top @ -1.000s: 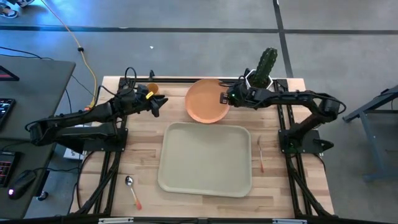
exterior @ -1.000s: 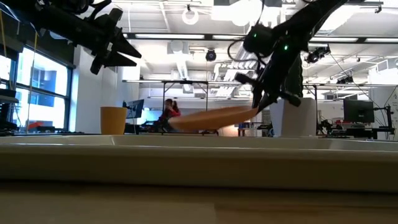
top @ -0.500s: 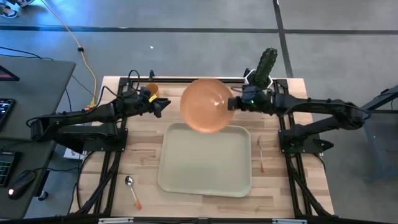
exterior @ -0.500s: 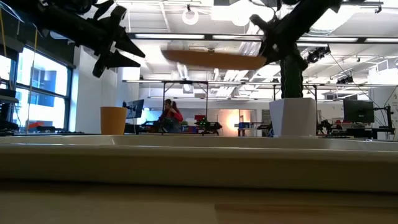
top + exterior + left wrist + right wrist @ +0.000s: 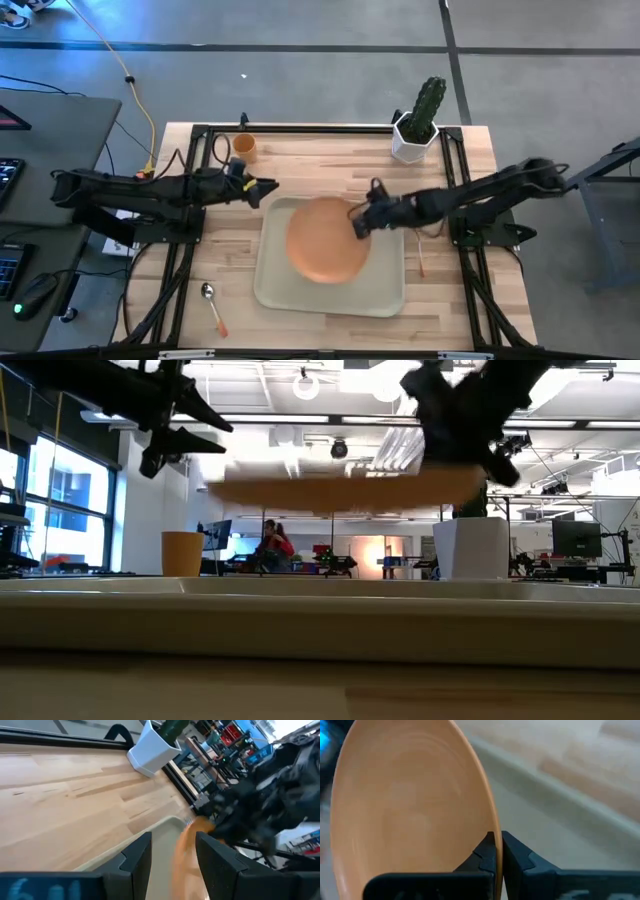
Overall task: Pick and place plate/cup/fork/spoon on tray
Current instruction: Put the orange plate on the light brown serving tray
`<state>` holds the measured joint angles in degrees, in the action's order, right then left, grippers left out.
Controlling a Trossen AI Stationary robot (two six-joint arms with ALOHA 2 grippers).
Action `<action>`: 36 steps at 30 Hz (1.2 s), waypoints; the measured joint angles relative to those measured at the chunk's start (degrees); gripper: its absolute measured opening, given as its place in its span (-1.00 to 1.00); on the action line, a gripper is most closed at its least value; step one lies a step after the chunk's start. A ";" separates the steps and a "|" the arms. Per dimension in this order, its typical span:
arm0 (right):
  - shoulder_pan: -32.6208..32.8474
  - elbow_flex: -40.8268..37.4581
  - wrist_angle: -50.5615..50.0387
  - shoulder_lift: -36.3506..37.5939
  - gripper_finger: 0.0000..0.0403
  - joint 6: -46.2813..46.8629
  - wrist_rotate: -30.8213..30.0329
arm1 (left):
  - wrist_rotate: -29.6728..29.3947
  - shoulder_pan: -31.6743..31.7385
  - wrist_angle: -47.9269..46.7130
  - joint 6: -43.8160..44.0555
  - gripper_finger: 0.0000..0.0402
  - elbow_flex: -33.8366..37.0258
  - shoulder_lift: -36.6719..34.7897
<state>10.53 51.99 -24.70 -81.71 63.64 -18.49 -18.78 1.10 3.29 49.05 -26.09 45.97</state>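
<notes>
Orange plate [image 5: 326, 240] is clamped at its rim by the right gripper [image 5: 360, 222], above the tray [image 5: 275, 290].
Best lowered level before release; left gripper [image 5: 262, 188], fingers apart, waits nearby.

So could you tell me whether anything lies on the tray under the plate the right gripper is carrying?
Nothing visible does: the plate, held by the right gripper, hangs over a bare tray.
</notes>
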 joint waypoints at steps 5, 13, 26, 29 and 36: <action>2.48 0.00 1.27 -7.97 -1.00 3.78 2.68 | -4.38 -4.70 -0.21 3.02 -0.29 0.00 0.67; 5.26 0.00 3.97 -14.06 -1.00 6.38 2.44 | -8.55 -9.61 -0.41 6.21 -0.29 0.00 2.01; 5.21 0.07 -1.21 -15.04 -1.00 9.03 -0.88 | -10.99 -11.03 -0.36 6.39 -0.29 -0.04 3.35; 5.20 0.07 -2.13 -15.04 -1.00 9.22 -1.74 | -11.02 -11.03 -0.41 6.37 -0.29 -0.04 3.42; 5.10 0.02 -2.05 -15.10 -0.80 9.81 -2.09 | -11.25 -11.03 -0.42 5.30 -0.29 -0.04 3.44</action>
<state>15.64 52.01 -26.75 -96.81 73.45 -20.58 -30.03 -9.93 2.87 54.35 -26.13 49.41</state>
